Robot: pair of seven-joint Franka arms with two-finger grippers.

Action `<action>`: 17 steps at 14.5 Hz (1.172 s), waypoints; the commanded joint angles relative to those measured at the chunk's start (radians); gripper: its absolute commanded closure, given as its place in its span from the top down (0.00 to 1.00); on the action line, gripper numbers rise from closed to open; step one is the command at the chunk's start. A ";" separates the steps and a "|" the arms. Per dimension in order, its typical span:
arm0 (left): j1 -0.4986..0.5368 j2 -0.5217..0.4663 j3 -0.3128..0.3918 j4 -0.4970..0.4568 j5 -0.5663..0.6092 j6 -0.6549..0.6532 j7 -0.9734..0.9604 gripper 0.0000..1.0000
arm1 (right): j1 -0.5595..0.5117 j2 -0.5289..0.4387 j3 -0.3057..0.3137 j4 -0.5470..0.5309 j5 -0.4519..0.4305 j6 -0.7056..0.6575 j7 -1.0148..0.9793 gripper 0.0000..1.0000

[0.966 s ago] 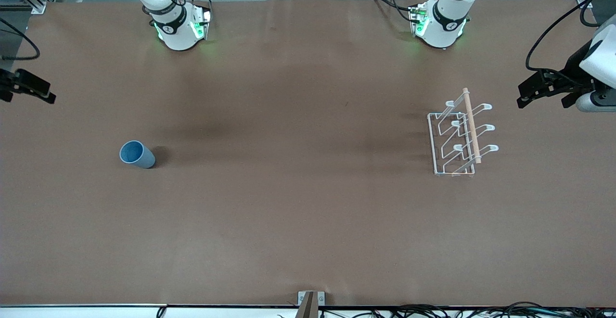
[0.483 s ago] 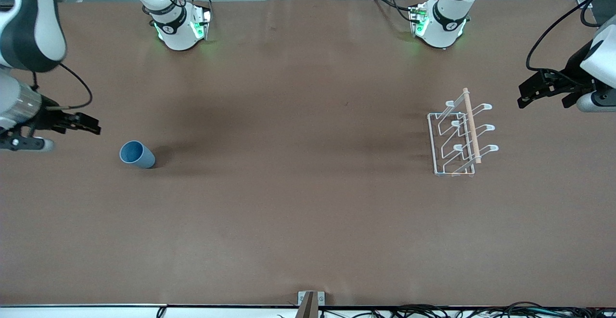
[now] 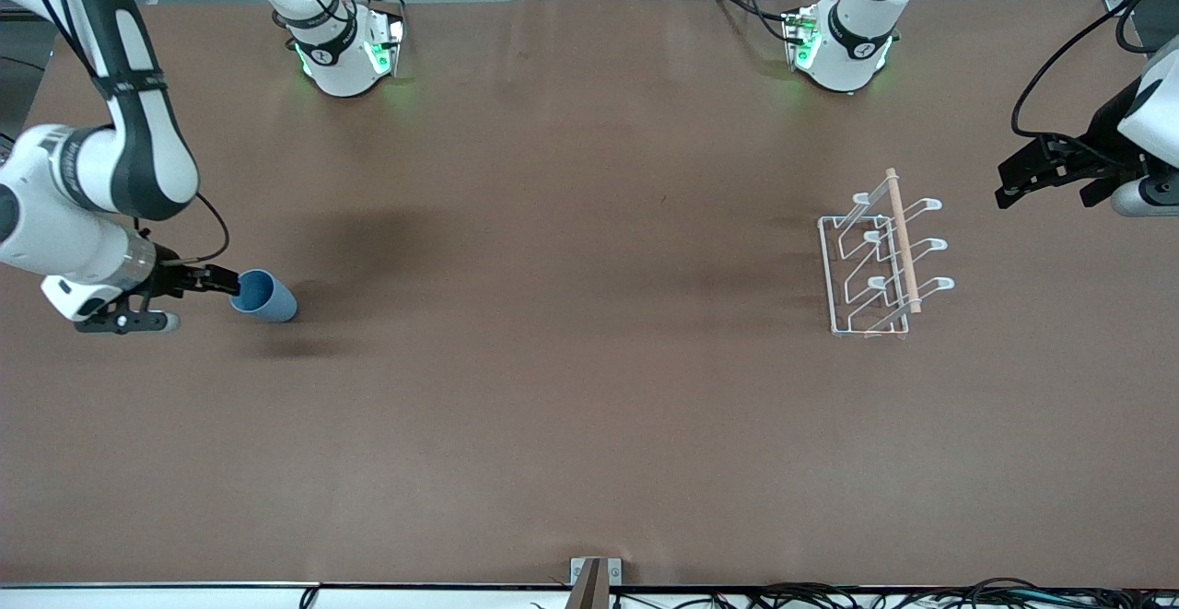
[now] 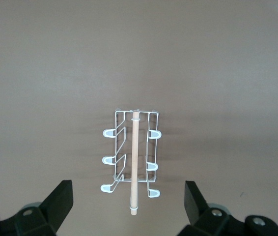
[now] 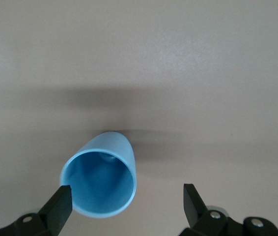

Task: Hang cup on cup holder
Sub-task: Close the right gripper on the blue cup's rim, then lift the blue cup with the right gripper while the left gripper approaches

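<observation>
While its elbow bends high over the right arm's end of the table [image 3: 589, 425], the right gripper [image 3: 216, 279] reaches out low and points nearly straight down, jaws spread wide and holding nothing. Just ahead of its fingertips stands the blue cup [image 3: 262, 296], open mouth up, one finger [image 5: 60, 204] close beside the rim [image 5: 99, 184]. Well apart, over the left arm's end, the left gripper [image 3: 1032, 171] hangs in the air, jaws also spread and empty, its wrist camera looking down on the white wire cup holder [image 3: 880, 259], which stands on the table with its wooden rod [image 4: 134, 164] along the top.
</observation>
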 commanded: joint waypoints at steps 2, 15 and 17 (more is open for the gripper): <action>0.003 -0.004 0.001 -0.005 0.000 0.006 0.018 1.00 | -0.022 -0.001 0.018 -0.085 0.001 0.098 -0.038 1.00; 0.001 0.002 0.000 -0.004 0.002 0.007 0.018 1.00 | -0.051 0.066 0.019 -0.080 0.053 0.178 -0.041 0.00; 0.001 0.002 0.001 -0.004 0.002 0.007 0.018 1.00 | -0.053 0.065 0.019 -0.080 0.104 0.175 -0.046 0.00</action>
